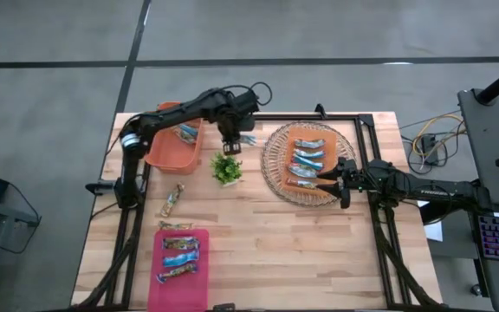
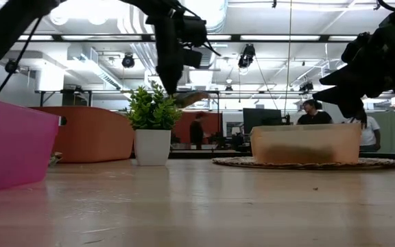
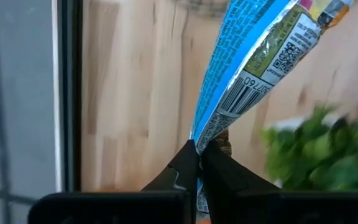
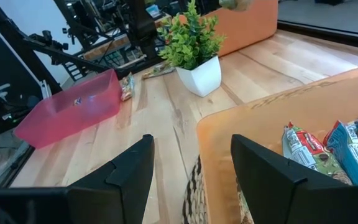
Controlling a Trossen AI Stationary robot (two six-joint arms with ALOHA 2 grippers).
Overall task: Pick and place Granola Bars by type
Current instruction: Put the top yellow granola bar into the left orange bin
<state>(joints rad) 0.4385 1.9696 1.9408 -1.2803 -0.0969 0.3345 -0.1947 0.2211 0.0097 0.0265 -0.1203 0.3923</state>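
Left gripper (image 3: 199, 163) is clenched on the crimped end of a blue granola bar (image 3: 253, 56); the bar sticks out sideways from the fingertips, high above the table, between the orange bin (image 1: 173, 149) and the wicker tray (image 1: 273, 165), just behind the small plant (image 1: 226, 168); its long axis runs away from the fingers roughly level, so the bar can be set down flat. Left arm is plainly the nearer one for the bins on that side; right gripper (image 4: 191, 165) waits with fingers apart over the near edge of the orange tub (image 4: 253, 124) of unsorted bars.
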